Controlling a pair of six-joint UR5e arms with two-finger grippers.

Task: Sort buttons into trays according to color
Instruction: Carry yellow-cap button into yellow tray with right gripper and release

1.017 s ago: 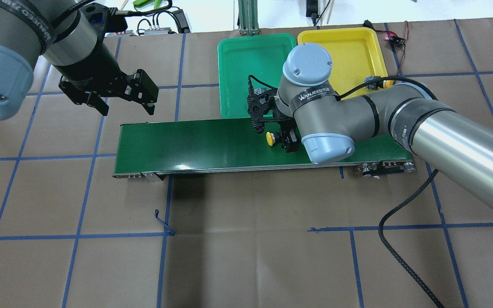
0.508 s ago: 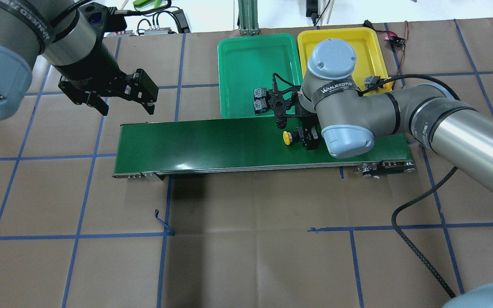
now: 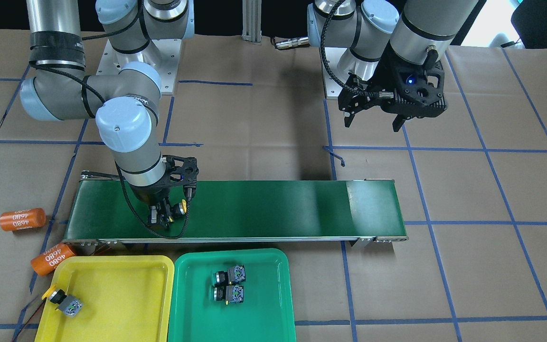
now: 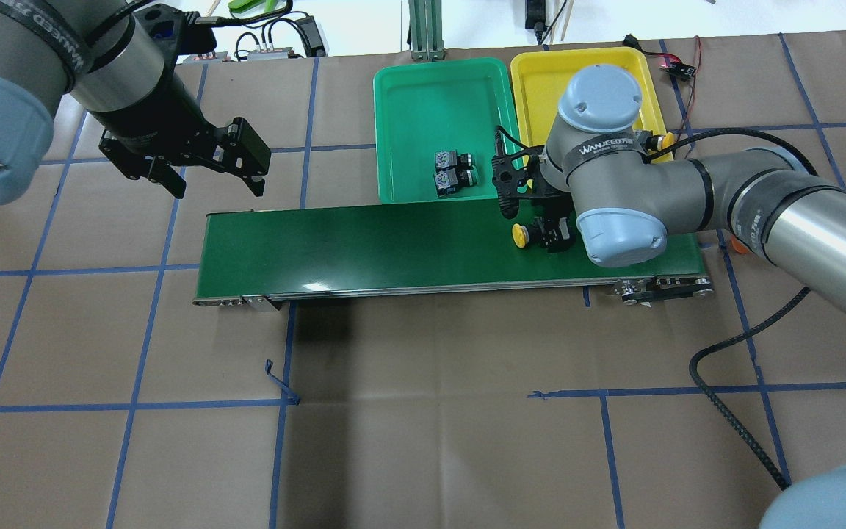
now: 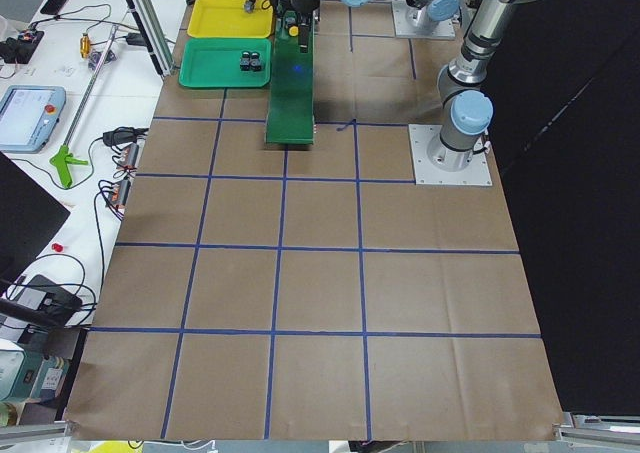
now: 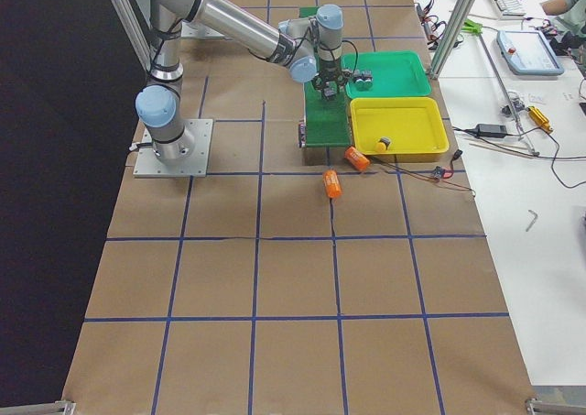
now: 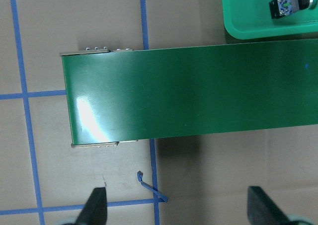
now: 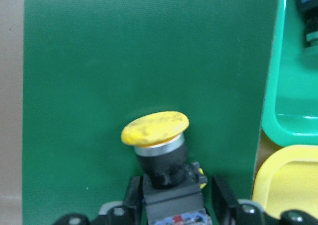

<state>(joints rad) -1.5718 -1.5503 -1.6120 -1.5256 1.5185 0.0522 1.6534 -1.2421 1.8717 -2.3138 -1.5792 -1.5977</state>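
My right gripper (image 4: 544,235) is closing on a yellow-capped button (image 4: 520,234), lying sideways on the belt's right end; the right wrist view shows its cap (image 8: 155,129) between the fingers. In the green tray (image 4: 423,88) two buttons (image 4: 453,170) lie side by side, and they also show in the front view (image 3: 228,285). The yellow tray (image 4: 540,84) holds one yellow-capped button (image 3: 62,300). My left gripper (image 4: 217,189) hangs open and empty above the table behind the belt's left end.
A long dark green conveyor belt (image 4: 364,242) runs across the table in front of both trays. Two orange cylinders (image 3: 22,219) marked 4680 lie by the yellow tray's outer side. Cables and small electronics (image 4: 676,66) sit beyond the trays.
The belt has carried the yellow-capped button to the right and my right gripper has followed it, uncovering the two buttons in the green tray. The left arm has not moved.
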